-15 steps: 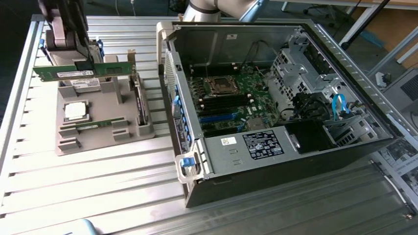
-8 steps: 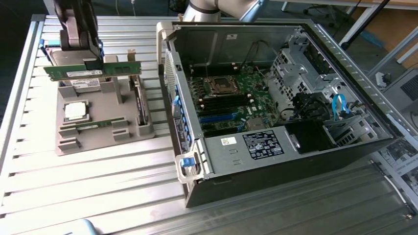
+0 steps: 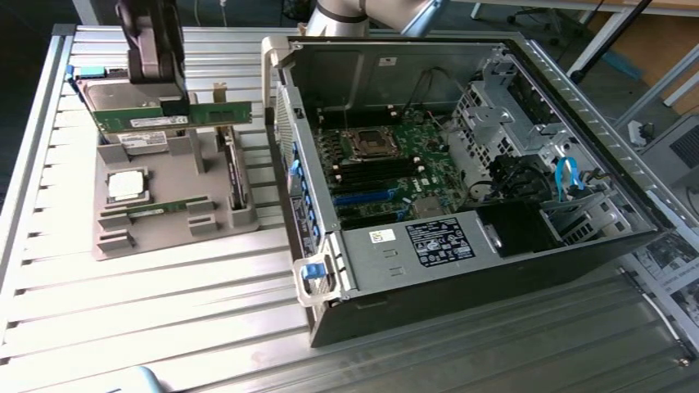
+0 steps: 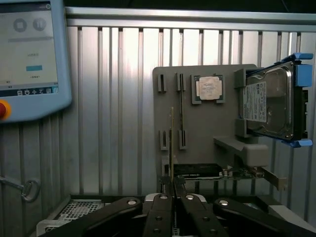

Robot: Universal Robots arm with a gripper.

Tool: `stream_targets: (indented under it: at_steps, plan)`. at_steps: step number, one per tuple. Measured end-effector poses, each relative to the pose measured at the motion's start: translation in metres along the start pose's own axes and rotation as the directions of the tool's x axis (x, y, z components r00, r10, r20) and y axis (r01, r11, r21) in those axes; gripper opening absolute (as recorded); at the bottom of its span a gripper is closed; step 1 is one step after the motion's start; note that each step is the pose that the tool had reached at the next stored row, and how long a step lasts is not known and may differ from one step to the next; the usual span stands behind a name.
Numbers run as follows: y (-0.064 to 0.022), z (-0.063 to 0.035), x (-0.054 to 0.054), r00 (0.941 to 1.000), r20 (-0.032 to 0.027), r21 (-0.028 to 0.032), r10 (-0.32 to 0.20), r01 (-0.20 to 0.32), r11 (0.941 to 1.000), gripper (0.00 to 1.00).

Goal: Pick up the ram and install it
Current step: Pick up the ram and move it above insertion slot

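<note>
1. Ram (image 3: 224, 112) is pinched in the gripper (image 3: 175, 105). The dark fingers are clenched on its upper edge near the middle of its length, and the stick hangs below them with its long edge roughly level.
2. In the wrist view the ram (image 4: 171, 143) is seen edge-on, as a thin pale line running straight out from between the closed fingertips of the gripper (image 4: 172, 183).
3. It is lifted clear of the grey holder plate (image 3: 153, 237), over that plate's far end. It looks to sit just in front of the silver hard drive (image 3: 110, 97) standing there, though how close the two are I can't quite judge from here.
4. The stick is a long, narrow green board. A white label strip runs along the part on the exterior view's left of the fingers, and plain green shows on the other side. Its chips are hard to make out.
5. It is well apart from the open computer case (image 3: 361, 270), which lies on the slatted metal tabletop (image 3: 131, 311) to the exterior view's right with its motherboard (image 3: 421, 147) facing up.
6. Below the held stick, the holder plate carries a square silver processor (image 3: 126, 184) and a second green stick (image 3: 159, 209) resting in its slots.
</note>
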State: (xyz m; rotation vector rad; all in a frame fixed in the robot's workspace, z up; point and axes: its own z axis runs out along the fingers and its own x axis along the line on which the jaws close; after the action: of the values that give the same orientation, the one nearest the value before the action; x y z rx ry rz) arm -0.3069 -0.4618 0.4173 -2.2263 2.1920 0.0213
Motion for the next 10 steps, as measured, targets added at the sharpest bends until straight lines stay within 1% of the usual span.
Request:
stream_targets:
  at_steps: [2,10]
  plan:
    - [-0.0049,0.0001,0.000,1.0000,0.0001,0.0001,0.000,0.000,1.0000,0.12]
    - [-0.0180,0.0001,0.000,1.0000,0.0000,0.0000,0.000,0.000,1.0000,0.12]
